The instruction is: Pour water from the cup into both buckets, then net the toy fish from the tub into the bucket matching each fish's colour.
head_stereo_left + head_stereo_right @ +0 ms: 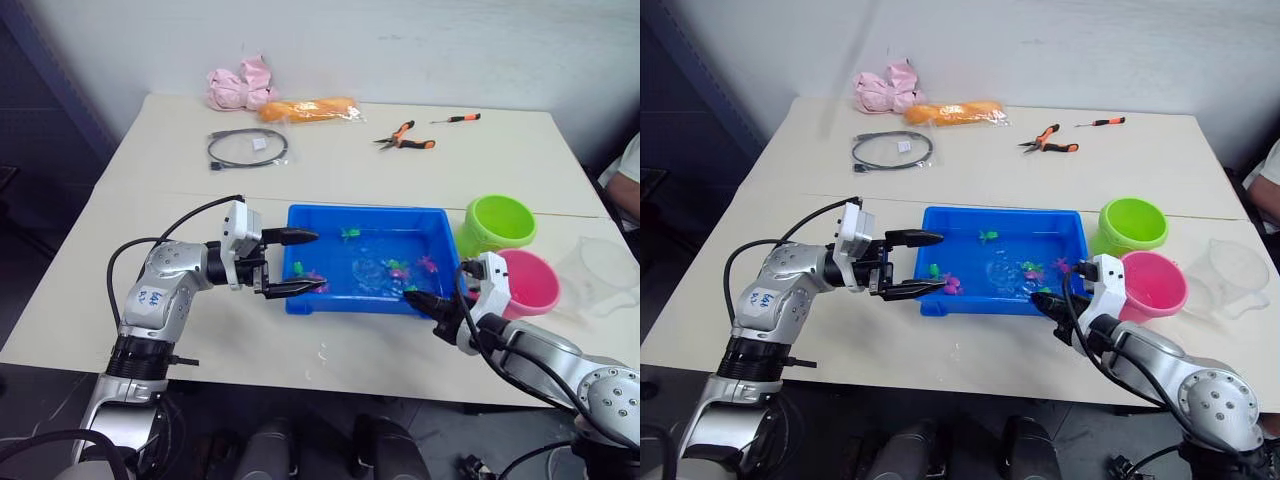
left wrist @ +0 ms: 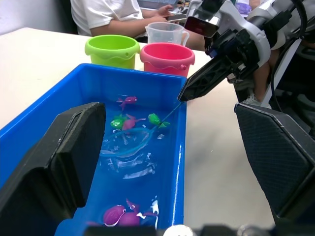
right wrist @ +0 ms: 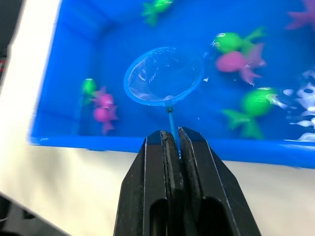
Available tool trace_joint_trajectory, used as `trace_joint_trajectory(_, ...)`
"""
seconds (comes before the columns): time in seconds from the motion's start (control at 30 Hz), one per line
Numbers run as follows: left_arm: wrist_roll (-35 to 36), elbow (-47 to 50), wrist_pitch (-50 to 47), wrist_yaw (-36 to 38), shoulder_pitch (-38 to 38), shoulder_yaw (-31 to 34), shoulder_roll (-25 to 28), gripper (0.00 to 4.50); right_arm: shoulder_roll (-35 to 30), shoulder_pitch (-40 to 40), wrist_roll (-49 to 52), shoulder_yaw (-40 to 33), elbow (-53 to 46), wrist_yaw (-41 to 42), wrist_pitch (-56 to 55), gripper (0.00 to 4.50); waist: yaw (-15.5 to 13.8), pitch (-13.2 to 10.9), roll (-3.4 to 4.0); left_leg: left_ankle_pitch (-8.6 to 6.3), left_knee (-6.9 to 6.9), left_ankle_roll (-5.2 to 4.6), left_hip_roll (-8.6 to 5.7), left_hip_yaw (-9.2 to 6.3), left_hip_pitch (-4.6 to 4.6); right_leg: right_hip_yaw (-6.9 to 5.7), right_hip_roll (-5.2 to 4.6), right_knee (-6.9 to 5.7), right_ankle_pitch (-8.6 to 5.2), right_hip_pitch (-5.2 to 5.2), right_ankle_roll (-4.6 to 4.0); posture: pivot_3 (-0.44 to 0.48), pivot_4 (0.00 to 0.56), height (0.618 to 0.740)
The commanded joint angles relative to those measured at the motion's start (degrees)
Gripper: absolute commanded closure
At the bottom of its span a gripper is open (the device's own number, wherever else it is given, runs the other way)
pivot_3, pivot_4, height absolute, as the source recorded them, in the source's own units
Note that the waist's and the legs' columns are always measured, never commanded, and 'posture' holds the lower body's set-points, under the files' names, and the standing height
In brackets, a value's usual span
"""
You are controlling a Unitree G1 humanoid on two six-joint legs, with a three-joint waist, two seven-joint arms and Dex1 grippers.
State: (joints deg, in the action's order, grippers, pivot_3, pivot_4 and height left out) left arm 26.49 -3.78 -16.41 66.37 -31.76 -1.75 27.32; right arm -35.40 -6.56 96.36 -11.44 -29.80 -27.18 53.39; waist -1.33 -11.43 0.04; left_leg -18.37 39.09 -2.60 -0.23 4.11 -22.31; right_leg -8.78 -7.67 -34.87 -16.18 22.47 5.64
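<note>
Netting fish from the tub

Right claw [image 3: 172, 147] clamps the net [image 3: 165, 76] by its thin handle, hoop dipped in the tub [image 1: 300, 215] among fish [image 3: 236, 61]; it looks light, flexible. Left claw [image 1: 295, 262] gapes, empty, at the tub's end.

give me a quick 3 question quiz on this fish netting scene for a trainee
1. True or false: the right gripper is shut on the net handle.
2. Which bucket stands nearer the robot: A) the green bucket B) the pink bucket?
3. Fill in: the left gripper has its fingers ____ at the end of the tub.

Key
1. True; the hoop sits in the tub with no fish in it.
2. B
3. open
</note>
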Motion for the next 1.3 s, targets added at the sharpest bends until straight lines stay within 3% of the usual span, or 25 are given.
trace_joint_trajectory(0.03, 0.74, 1.24, 0.91, -0.15, 0.11, 0.85, -0.19, 0.03, -5.93, -0.8, 2.83, -4.14, -3.49, 3.22, -1.24, 4.5, -0.22, 0.0, 0.0, -0.01, 0.0, -0.01, 0.0, -0.01, -0.01, -0.01, 0.0, 0.01, 0.0, 0.0, 0.0, 0.0, 0.15, 0.74)
trace_joint_trajectory(0.2, 0.45, 1.64, 1.17, -0.25, 1.06, 0.0, -0.92, 0.03, -13.3, 2.08, 6.56, -8.48, -2.81, 3.83, -2.77, 4.5, -0.25, 0.0, -0.01, -0.04, -0.01, -0.07, 0.0, -0.05, -0.09, -0.11, -0.02, 0.12, 0.0, -0.02, 0.0, 0.0, 0.15, 0.74)
trace_joint_trajectory(0.4, -0.34, 0.08, 2.41, -0.01, 0.9, -0.41, -1.8, 0.03, -18.65, 3.73, 7.91, -7.07, -0.51, 0.36, -2.74, 4.5, -0.16, 0.0, -0.01, -0.02, 0.0, -0.06, 0.01, -0.03, -0.07, -0.1, -0.02, 0.1, 0.0, -0.02, 0.0, 0.0, 0.15, 0.74)
trace_joint_trajectory(0.8, -0.91, -0.14, 4.33, 0.48, 1.55, -1.0, -1.65, 0.03, -14.82, 1.71, 6.74, -0.59, 3.45, -3.35, -5.03, 4.5, -0.25, 0.0, -0.01, -0.01, 0.01, -0.05, 0.0, -0.04, -0.09, -0.13, -0.02, 0.11, 0.0, -0.02, 0.0, 0.0, 0.15, 0.74)
trace_joint_trajectory(1.3, -0.79, 1.25, 3.32, -0.81, 1.88, -0.63, -0.75, 0.03, -13.82, 0.37, 4.37, 0.45, 6.59, -7.34, -4.67, 4.5, -0.2, 0.0, -0.01, -0.01, 0.01, -0.05, 0.01, -0.03, -0.09, -0.12, -0.02, 0.11, 0.0, -0.01, 0.0, 0.0, 0.15, 0.74)
